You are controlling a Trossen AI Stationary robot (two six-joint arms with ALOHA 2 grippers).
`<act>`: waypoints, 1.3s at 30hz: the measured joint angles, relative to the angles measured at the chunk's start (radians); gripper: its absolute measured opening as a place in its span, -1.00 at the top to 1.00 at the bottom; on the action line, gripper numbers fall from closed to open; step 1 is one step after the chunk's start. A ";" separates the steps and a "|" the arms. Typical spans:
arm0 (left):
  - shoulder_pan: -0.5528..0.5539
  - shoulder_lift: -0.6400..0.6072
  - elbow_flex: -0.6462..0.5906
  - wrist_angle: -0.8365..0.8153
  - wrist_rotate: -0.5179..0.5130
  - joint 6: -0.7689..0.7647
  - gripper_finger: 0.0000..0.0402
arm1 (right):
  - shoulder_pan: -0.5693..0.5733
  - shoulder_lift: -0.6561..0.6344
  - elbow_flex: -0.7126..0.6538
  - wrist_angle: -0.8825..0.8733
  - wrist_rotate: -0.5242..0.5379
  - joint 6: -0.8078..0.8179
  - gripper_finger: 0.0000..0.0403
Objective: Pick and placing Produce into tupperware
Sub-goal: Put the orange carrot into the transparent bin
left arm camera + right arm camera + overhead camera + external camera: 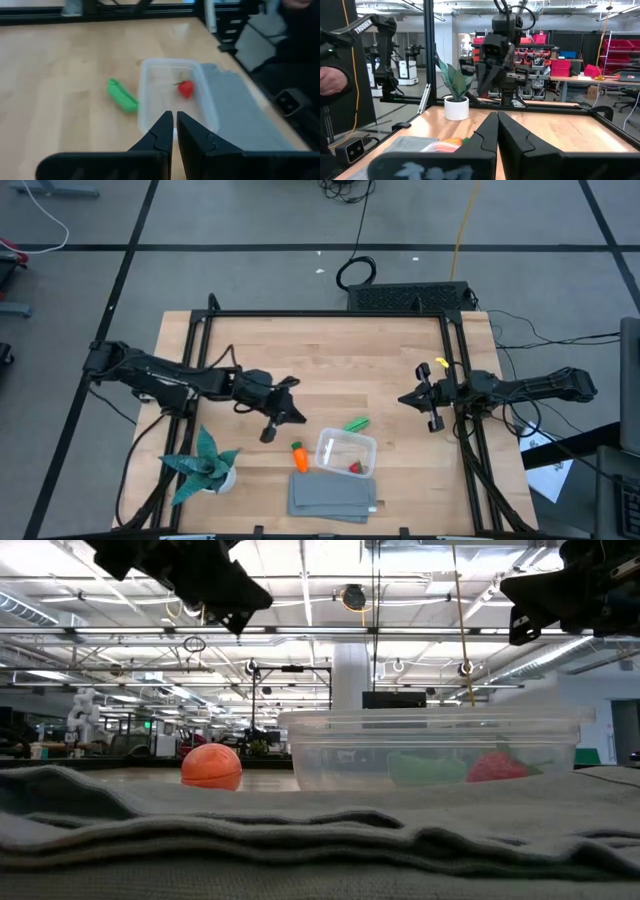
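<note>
From above, the left gripper (268,433) hangs closed and empty over the table, with the carrot (298,455) just ahead of its tips and the tupperware (345,452) beyond that; 1 piece, the berry (354,468), already lies inside the container, while the green pod (356,423) sits outside, just beside the far rim, and the right gripper (432,410) waits shut and empty, well apart at the other side. The risk here is that shut fingers descending on the small carrot would knock it away rather than straddle it, possibly toward the grey cloth (335,498) or the potted plant (205,465). In the low view the carrot (211,766) rests on the wood beside the clear tub (430,748), so a sweep toward it could also shove the light container and shift the berry (497,767). The left wrist view shows that arm's fingers (161,134) pressed nearly together with nothing between them, the pod (122,95) off to 1 side of them and the berry (186,88) straight ahead in the tub (145,95); the carrot is out of this view, so aiming by it could miss. The right wrist view shows its own fingers (487,131) closed together on nothing, facing the left arm (497,47) across the table; 2 arms moving in together could collide.
</note>
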 joint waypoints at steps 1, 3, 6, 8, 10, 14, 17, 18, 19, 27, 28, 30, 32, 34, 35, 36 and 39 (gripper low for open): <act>-0.003 0.016 0.012 0.001 0.009 -0.008 0.87 | 0.000 0.000 0.000 -0.003 0.000 0.000 1.00; -0.013 0.052 0.032 0.000 0.013 -0.019 0.87 | 0.000 0.000 0.000 -0.004 0.000 0.000 1.00; -0.023 0.109 0.067 -0.025 0.013 -0.024 0.87 | 0.000 0.000 0.000 -0.004 0.000 0.000 1.00; -0.030 0.143 0.091 -0.038 0.013 -0.030 0.87 | 0.000 0.000 0.000 -0.004 0.000 0.000 1.00; -0.038 0.170 0.107 -0.038 0.020 -0.042 0.87 | 0.000 0.000 0.000 -0.003 0.000 0.000 1.00; -0.061 0.213 0.127 -0.038 0.020 -0.047 0.87 | 0.000 0.000 0.000 -0.003 0.000 0.001 1.00; -0.082 0.231 0.134 -0.014 0.021 -0.032 0.87 | 0.000 0.000 0.000 -0.003 0.000 0.004 1.00; -0.088 0.233 0.134 -0.007 0.021 0.000 0.87 | 0.000 0.000 0.000 -0.003 0.000 0.010 1.00; -0.095 0.235 0.134 0.000 0.019 0.047 0.87 | 0.000 0.000 0.000 -0.005 0.000 0.015 1.00; -0.133 0.237 0.133 -0.005 -0.006 0.200 0.87 | 0.000 0.000 0.000 -0.012 0.000 0.021 1.00; -0.137 0.237 0.133 -0.018 -0.007 0.193 0.87 | 0.000 0.000 0.000 -0.019 0.000 0.024 1.00; -0.147 0.243 0.133 -0.047 -0.021 0.195 0.87 | 0.000 0.000 0.000 -0.034 0.000 0.030 1.00; -0.163 0.245 0.133 -0.090 -0.054 0.207 0.87 | 0.000 0.000 0.000 -0.039 0.000 0.031 1.00; -0.181 0.245 0.133 -0.111 -0.074 0.241 0.87 | 0.000 0.000 0.000 -0.048 0.000 0.031 1.00; -0.189 0.244 0.133 -0.123 -0.075 0.259 0.86 | 0.000 0.001 0.000 -0.050 0.000 0.031 1.00; -0.197 0.244 0.133 -0.135 -0.075 0.279 0.85 | 0.000 0.001 0.000 -0.050 0.000 0.031 1.00; -0.216 0.245 0.133 -0.146 -0.064 0.330 0.74 | 0.000 0.001 0.000 -0.049 0.000 0.034 1.00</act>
